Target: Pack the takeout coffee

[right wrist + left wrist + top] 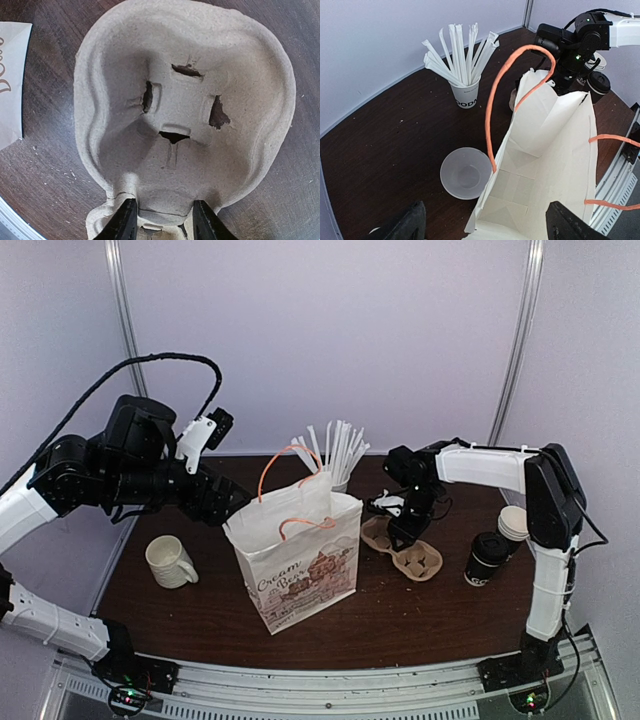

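Observation:
The takeout coffee [485,558], a black cup with a black lid, stands on the table at the right; its lid also shows in the left wrist view [598,83] behind the right arm. My right gripper [402,523] is down on a pulp cup carrier [405,548], left of the coffee. In the right wrist view its jaws [165,220] pinch the carrier's [185,100] centre ridge between the two wells. My left gripper [228,508] is open at the top left edge of the white paper bag [300,555]. Its fingers [405,227] straddle the bag's open mouth [540,165].
A white cup of stirrer sticks [335,455] stands behind the bag and shows in the left wrist view [465,92]. A clear plastic cup [466,172] sits beside the bag. A cream mug [170,562] is at the left. Stacked white cups [513,523] stand behind the coffee.

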You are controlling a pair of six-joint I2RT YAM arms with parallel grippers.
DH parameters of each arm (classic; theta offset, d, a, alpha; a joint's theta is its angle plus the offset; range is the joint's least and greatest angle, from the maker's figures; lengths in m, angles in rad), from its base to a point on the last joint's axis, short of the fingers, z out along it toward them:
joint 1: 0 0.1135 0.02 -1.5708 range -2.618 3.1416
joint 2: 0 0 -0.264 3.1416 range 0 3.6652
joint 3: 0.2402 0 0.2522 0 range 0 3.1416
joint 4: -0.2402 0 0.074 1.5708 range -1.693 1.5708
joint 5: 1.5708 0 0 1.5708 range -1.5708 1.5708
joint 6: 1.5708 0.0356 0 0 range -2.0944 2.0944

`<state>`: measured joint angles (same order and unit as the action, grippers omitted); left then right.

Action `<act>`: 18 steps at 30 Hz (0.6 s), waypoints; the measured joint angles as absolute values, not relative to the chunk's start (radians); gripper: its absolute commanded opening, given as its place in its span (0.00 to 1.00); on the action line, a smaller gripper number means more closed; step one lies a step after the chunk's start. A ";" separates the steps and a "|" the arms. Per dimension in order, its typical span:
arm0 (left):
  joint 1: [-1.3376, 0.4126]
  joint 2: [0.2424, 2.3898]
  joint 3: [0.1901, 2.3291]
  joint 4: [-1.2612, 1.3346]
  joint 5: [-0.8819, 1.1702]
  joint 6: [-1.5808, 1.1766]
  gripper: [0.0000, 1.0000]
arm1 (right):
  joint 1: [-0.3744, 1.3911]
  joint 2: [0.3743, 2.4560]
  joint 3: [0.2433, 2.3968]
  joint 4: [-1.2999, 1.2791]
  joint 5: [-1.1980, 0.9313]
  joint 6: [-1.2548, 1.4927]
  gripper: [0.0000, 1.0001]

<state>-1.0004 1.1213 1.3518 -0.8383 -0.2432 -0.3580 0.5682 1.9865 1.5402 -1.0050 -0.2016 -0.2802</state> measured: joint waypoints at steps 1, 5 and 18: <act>-1.000 1.121 1.352 -0.838 -0.244 -0.358 0.87 | 0.570 1.987 1.540 -1.006 -0.200 -0.280 0.41; -1.000 1.121 1.352 -0.838 -0.245 -0.358 0.87 | 0.578 1.991 1.540 -1.011 -0.189 -0.279 0.46; -1.000 1.121 1.350 -0.839 -0.246 -0.358 0.87 | 0.584 2.003 1.548 -1.024 -0.178 -0.279 0.35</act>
<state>-1.0004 1.1206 1.3502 -0.8387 -0.2462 -0.3580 0.5842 2.0033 1.5478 -1.0237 -0.1780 -0.2790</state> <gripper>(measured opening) 0.868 0.368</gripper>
